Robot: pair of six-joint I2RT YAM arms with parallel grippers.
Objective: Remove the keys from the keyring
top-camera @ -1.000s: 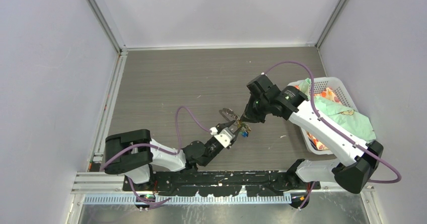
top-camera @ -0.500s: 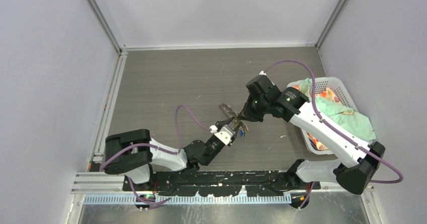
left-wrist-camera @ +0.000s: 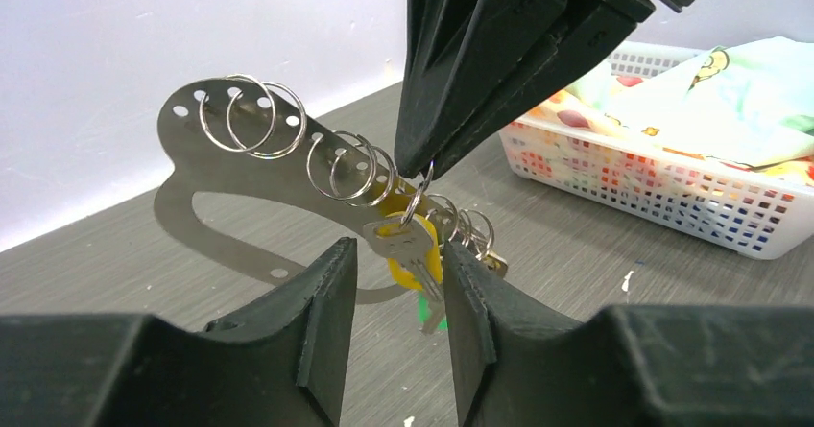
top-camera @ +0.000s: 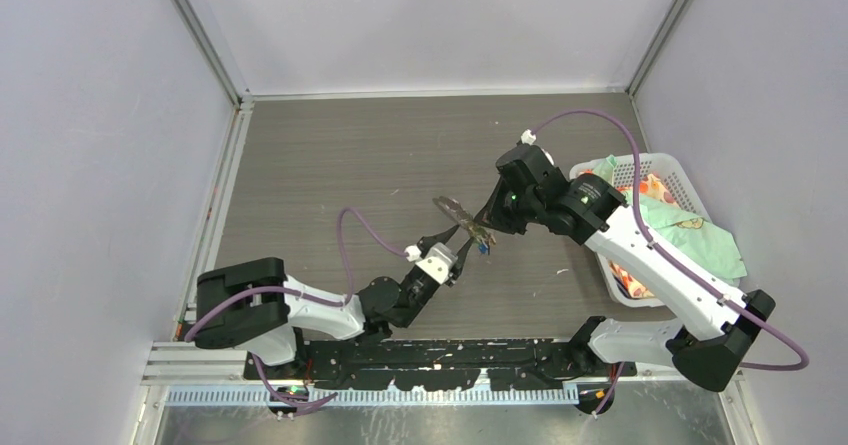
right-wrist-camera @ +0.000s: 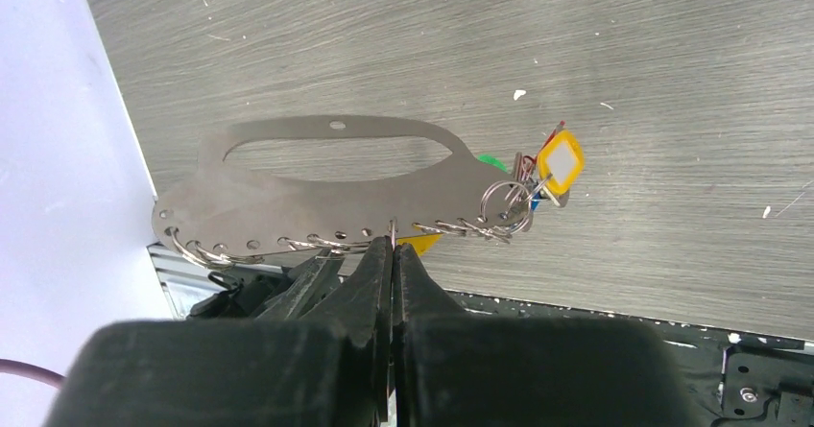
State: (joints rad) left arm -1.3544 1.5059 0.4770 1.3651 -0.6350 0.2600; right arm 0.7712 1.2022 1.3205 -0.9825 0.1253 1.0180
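Observation:
The keyring (top-camera: 452,211) is a flat silvery plate with an oval cutout, held in the air. Wire split rings hang along its hole-lined edge (left-wrist-camera: 251,115). My right gripper (right-wrist-camera: 394,247) is shut on one split ring at that edge (top-camera: 487,223); the plate (right-wrist-camera: 317,195) hangs just beyond its tips. The keys cluster at one end: a yellow-headed one (right-wrist-camera: 561,162), a green one (right-wrist-camera: 492,161), and a plain silver key (left-wrist-camera: 407,244) over a yellow one (left-wrist-camera: 424,264). My left gripper (left-wrist-camera: 398,288) is open just below, its jaws on either side of the silver key (top-camera: 463,253).
A white plastic basket (top-camera: 676,177) full of patterned cloth stands at the right (left-wrist-camera: 672,197), beside the right arm. Grey walls close the table at the back and both sides. The left arm's purple cable (top-camera: 362,227) loops over the table.
My right gripper has carried the keyring up. My left gripper has followed it and stays under the hanging keys.

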